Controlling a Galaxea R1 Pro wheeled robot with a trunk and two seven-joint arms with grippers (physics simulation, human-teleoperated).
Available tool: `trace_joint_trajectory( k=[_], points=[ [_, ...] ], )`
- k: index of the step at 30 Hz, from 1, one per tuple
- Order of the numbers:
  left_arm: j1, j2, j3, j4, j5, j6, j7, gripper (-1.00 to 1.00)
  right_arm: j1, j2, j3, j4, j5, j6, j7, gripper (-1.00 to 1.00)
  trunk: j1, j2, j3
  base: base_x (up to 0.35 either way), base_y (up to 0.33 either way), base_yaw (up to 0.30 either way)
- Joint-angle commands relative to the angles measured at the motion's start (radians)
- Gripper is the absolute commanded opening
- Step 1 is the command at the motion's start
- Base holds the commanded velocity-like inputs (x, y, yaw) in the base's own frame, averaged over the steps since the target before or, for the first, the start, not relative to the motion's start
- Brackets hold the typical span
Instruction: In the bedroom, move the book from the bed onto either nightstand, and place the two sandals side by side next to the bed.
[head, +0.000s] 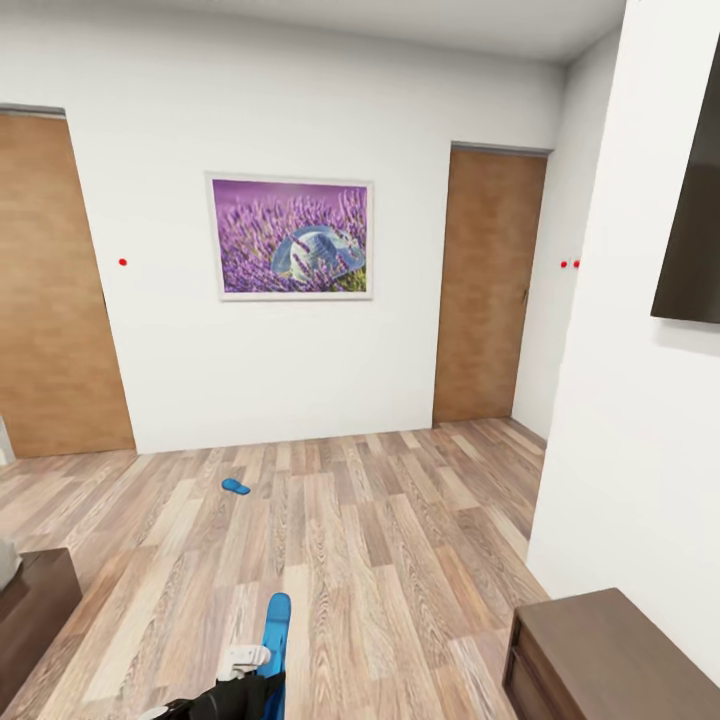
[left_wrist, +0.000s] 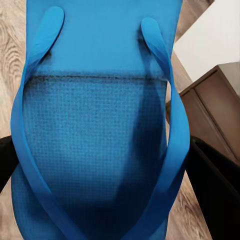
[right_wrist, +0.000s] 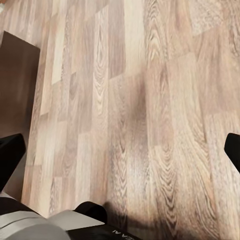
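One blue sandal (head: 277, 640) is in our left gripper (head: 250, 672), held at the near edge of the plank floor (head: 400, 560) and pointing away from us. In the left wrist view the sandal (left_wrist: 100, 130) lies between the dark fingers (left_wrist: 212, 175), which are clamped on it, sole face and both toe straps toward the camera. We judge it light, flat and rubbery: it will flex and may swing if carried by one end, so a hold across the sole near the strap anchor looks safest.

Our right gripper (right_wrist: 120, 150) hangs over bare planks, fingers (right_wrist: 10, 155) spread wide with nothing between them.

A dark wooden bed frame and a dark wooden cabinet flank us: the bed at the floor's near left corner (head: 35, 610), the cabinet at the near right (head: 610, 655). We cannot tell whether the cabinet is a nightstand.

Farther out, the second sandal (head: 236, 487) lies flat mid-floor, well apart from the first. It should pinch easily at the sole edge.

Beyond, a lavender picture (head: 291, 238) hangs between two wooden doors (head: 488, 285).
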Motion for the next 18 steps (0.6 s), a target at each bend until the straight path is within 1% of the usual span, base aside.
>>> trace_joint_trajectory(
  k=[1, 6, 8, 15, 18],
  points=[
    [0.000, 0.000, 0.001, 0.000, 0.009, 0.009, -0.004, -1.00, 0.000, 0.000, -0.001, -0.001, -0.008, 0.009, 0.002, 1.00, -0.004, 0.007, 0.002, 0.000, 0.000, 0.022],
    [0.000, 0.000, 0.000, 0.000, 0.009, 0.008, -0.003, -1.00, 0.000, -0.001, -0.001, -0.001, -0.008, 0.009, 0.002, 1.00, -0.023, 0.042, 0.018, 0.000, 0.000, 0.016],
    [0.000, 0.000, 0.001, 0.000, 0.010, 0.008, -0.004, -1.00, 0.000, -0.001, -0.001, -0.001, -0.008, 0.009, 0.002, 1.00, -0.031, 0.056, 0.024, 0.000, 0.000, 0.136],
    [0.000, -0.001, -0.001, 0.000, 0.009, 0.007, -0.001, -1.00, 0.000, 0.000, -0.001, -0.001, -0.008, 0.009, 0.002, 1.00, -0.058, 0.105, 0.042, 0.000, 0.000, 0.226],
    [0.000, -0.001, -0.001, 0.000, 0.010, 0.007, 0.001, -1.00, 0.000, 0.002, -0.001, -0.001, -0.007, 0.009, 0.002, 1.00, -0.058, 0.105, 0.040, 0.000, 0.000, 0.261]
  ],
)
